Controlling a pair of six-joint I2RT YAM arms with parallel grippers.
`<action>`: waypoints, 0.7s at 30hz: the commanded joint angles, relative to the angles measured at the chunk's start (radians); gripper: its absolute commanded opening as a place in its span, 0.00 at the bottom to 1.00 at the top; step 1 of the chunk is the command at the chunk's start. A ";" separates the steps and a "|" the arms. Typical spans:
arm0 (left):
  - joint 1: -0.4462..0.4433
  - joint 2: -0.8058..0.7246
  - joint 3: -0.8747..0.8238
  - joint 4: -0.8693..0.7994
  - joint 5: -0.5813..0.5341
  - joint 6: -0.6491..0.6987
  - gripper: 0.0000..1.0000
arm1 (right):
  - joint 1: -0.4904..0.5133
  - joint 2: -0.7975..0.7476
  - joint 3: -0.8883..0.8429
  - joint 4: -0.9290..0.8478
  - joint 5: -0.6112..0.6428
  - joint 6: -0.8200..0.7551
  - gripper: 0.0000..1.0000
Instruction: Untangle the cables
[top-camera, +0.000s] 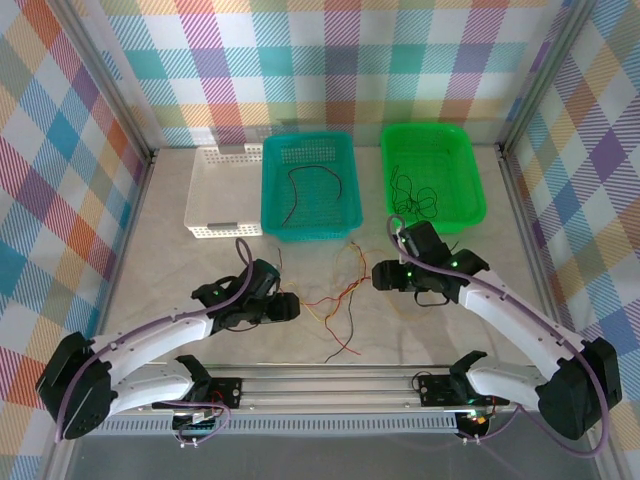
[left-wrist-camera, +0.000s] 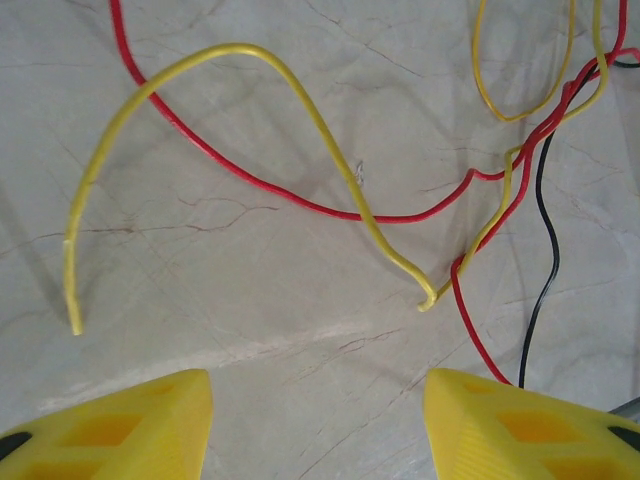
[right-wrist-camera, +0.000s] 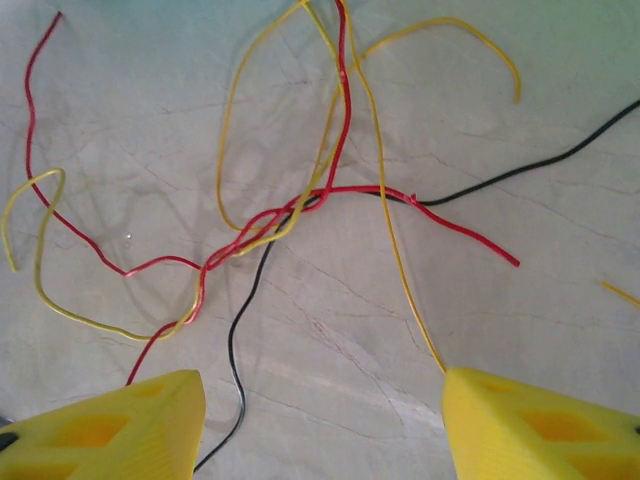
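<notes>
On the table (top-camera: 170, 270), tangled cables (right-wrist-camera: 300, 205) lie between the left gripper (left-wrist-camera: 318, 430) and right gripper (right-wrist-camera: 320, 430), both partly open, holding nothing.

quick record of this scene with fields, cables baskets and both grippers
tangled cables: red, yellow and black, crossing on the table between the grippers
left gripper: open, holding nothing
right gripper: open, holding nothing
teal basket: holds one thin dark cable
green basket: holds black cables
white basket: left of the teal one
</notes>
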 joint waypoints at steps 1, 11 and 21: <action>-0.035 0.031 0.051 0.043 -0.047 -0.024 0.57 | 0.014 -0.019 -0.029 0.040 0.013 0.029 0.65; -0.111 0.200 0.144 0.042 -0.110 -0.018 0.57 | 0.045 -0.038 -0.065 0.045 0.031 0.030 0.65; -0.120 0.299 0.164 0.043 -0.109 0.006 0.47 | 0.048 -0.066 -0.123 0.082 -0.003 0.042 0.65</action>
